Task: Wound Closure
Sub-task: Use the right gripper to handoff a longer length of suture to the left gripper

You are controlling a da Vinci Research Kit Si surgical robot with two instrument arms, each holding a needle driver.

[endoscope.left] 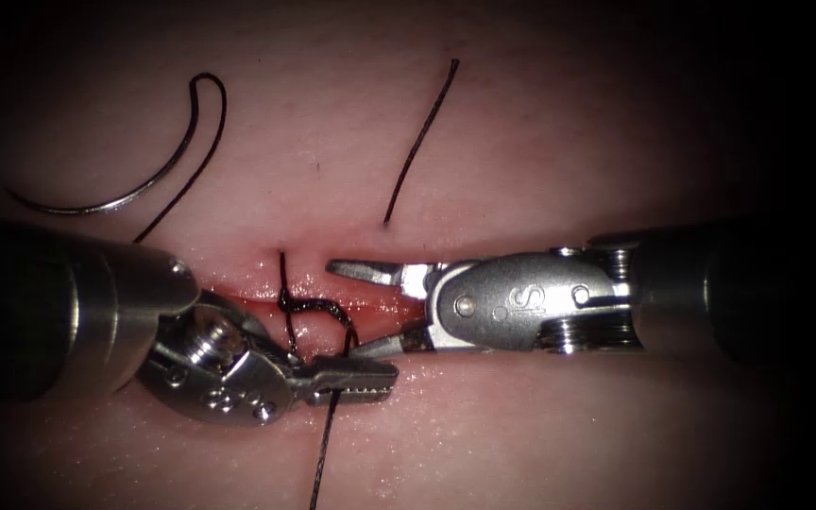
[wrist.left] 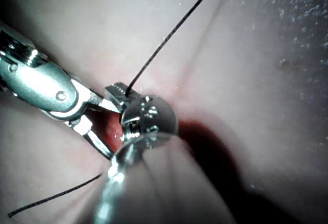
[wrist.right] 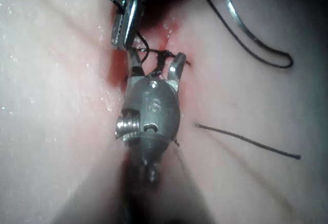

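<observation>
tissue (endoscope.left: 540, 123): cut (endoscope.left: 266, 295) runs 9-to-3 | my right tool (endoscope.left: 370, 307): jaws apart, empty, astride the knot | my left tool (endoscope.left: 356, 381): clamped on thread (endoscope.left: 323, 453) | needle (endoscope.left: 115, 194): free on tissue at 10 o'clock, long axis 8-to-2, tip toward 8

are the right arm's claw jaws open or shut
Open: the right claw has its two jaws spread wide, straddling the knotted thread over the cut, holding nothing.
</observation>
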